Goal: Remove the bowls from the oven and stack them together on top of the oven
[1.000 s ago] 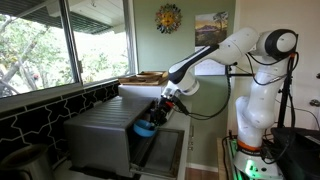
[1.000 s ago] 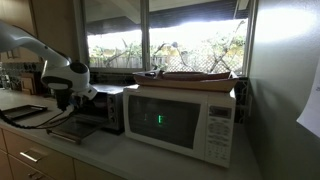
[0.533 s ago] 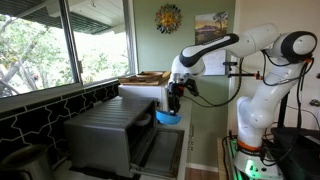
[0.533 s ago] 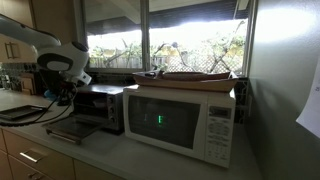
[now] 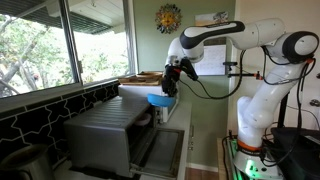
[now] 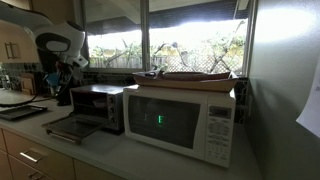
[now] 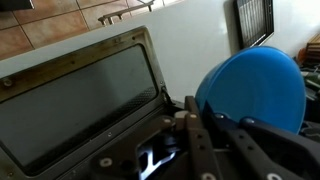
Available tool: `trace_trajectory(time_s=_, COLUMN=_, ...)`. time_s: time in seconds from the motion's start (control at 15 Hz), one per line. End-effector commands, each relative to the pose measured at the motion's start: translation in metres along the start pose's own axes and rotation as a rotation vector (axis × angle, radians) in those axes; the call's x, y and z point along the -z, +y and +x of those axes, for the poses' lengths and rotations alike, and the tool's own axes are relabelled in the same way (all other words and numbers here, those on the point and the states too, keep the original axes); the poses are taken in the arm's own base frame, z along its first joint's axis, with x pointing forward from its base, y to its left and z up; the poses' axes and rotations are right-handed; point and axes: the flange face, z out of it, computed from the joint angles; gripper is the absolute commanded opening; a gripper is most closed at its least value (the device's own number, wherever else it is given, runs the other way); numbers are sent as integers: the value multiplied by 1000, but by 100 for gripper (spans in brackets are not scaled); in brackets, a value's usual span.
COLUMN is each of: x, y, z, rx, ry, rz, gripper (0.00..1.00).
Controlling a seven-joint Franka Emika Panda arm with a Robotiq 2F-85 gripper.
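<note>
Upward has gone the white robot arm (image 5: 215, 35) since half a second ago. Its tool (image 5: 166, 92) has climbed from beside the oven's front edge to a higher spot, taking the bright blue round bowl (image 5: 158, 101) with it. In an exterior view the arm's wrist (image 6: 62, 48) likewise stands higher than before; the oven and everything around it lie as they did.

The tool is clamped on the rim of the blue bowl; in the wrist view a dark finger (image 7: 192, 130) lies against the bowl's edge. The bowl hangs in the air just above the level of the flat top of the large boxy grey metal oven (image 5: 100, 135), near its front edge and touching nothing but the tool. The oven's drop-down glass door (image 6: 65, 128) lies open in both exterior views, and the wrist view looks down on its glass.

The oven stands on a pale counter (image 6: 130, 160), just beside a white microwave (image 6: 185, 120) with a green glow in its door glass; a shallow wooden tray (image 6: 190, 75) rests on the microwave. Black tiles (image 5: 40, 120) with pale grout line the wall below a wide window (image 5: 60, 40) full of green trees. On the pale green wall hang a sun-shaped ornament (image 5: 169, 17) and a wall calendar (image 5: 211, 25).
</note>
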Motion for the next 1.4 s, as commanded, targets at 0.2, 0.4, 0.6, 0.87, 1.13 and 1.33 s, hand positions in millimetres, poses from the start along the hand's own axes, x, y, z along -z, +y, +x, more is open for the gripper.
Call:
trace_trajectory(time_s=0.2, x=-17, y=-30, z=86, rx=-267, ry=100, rz=-126, gripper=1)
trace_trajectory(time_s=0.4, x=-20, y=-35, z=114, rx=-347, ry=139, rz=-189, gripper=1)
trace_trajectory(time_s=0.6, x=-23, y=-36, z=130, rx=-399, ry=157, rz=-256, gripper=1)
trace_trajectory(time_s=0.87, x=-21, y=-46, z=139, rx=-398, ry=178, rz=-271, gripper=44)
trace_trajectory(time_s=1.13, x=3, y=-53, z=117, rx=-309, ry=203, rz=-216, gripper=75)
trace_trajectory(time_s=1.33, x=12, y=-29, z=94, rx=-178, ry=161, rz=-162, gripper=97)
